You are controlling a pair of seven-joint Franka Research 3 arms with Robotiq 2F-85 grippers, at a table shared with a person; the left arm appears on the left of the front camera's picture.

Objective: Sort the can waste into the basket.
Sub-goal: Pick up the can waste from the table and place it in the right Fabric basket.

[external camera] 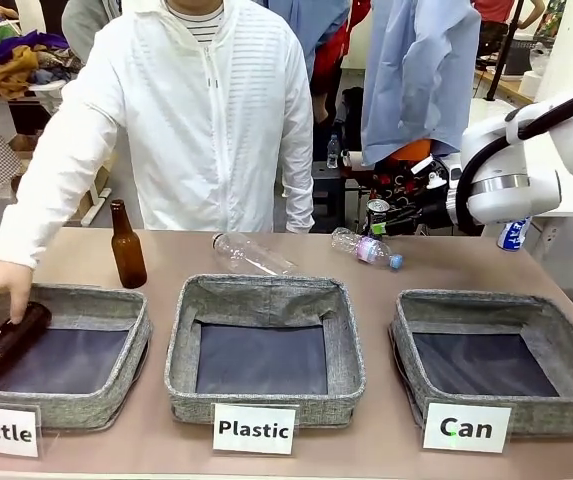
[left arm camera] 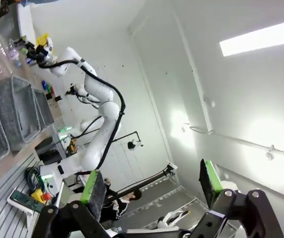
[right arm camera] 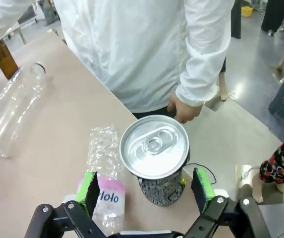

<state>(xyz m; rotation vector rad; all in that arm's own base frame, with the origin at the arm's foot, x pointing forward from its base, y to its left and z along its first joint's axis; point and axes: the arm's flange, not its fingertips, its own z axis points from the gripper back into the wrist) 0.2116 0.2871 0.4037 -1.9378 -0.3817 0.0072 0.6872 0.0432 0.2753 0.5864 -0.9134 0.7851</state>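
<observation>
The white "Can" card point(external camera: 466, 427) stands nearest, against the front wall of the grey woven basket point(external camera: 566, 345) at the right end of the table point(external camera: 376, 300); the basket's dark bottom shows. Well beyond it, at the table's far edge, the dark can point(right arm camera: 154, 148) with a silver top stands upright just beside a crushed clear plastic bottle point(right arm camera: 102, 163). The right gripper point(right arm camera: 144, 187) straddles the can, its green pads point(right arm camera: 202, 183) spread wide and clear of it on both sides. The left gripper point(left arm camera: 151, 183) points toward the white ceiling point(left arm camera: 206, 99), fingers apart.
</observation>
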